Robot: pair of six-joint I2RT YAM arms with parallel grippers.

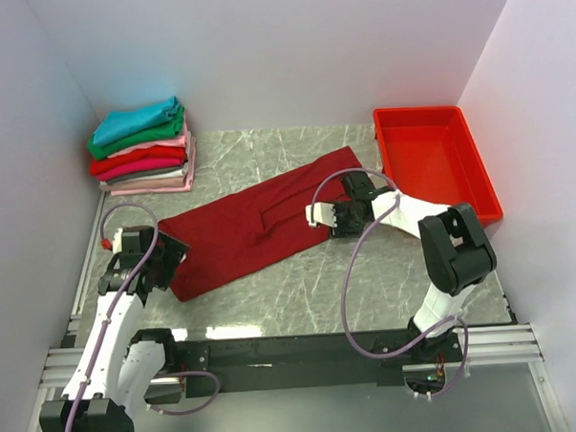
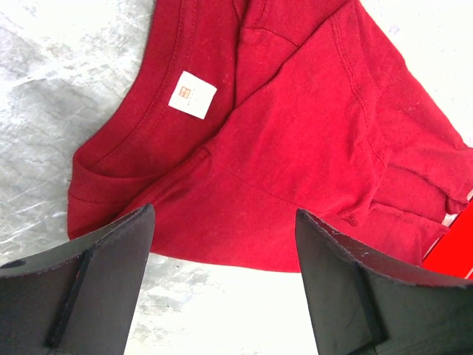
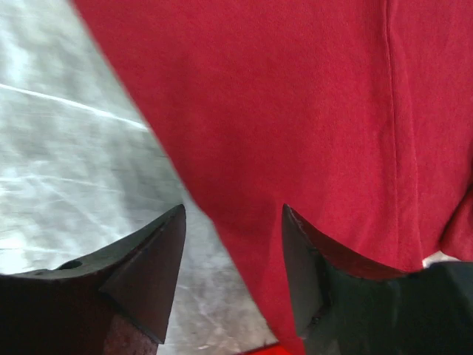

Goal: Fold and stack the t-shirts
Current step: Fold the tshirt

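One dark red t-shirt [image 1: 260, 227] lies flat, and one stack [image 1: 142, 146] holds roughly seven folded. The white neck label [image 2: 192, 95] has red print, unreadable. Both left gripper [image 2: 223, 222] and right gripper [image 3: 233, 214] gape, empty.

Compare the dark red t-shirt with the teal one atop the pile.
The dark red t-shirt lies stretched out as a long strip slanting across the marble table; the teal t-shirt is folded small. The dark red one rests on the table itself; the teal one tops the stack of folded shirts in the far left corner. Both are cloth shirts.
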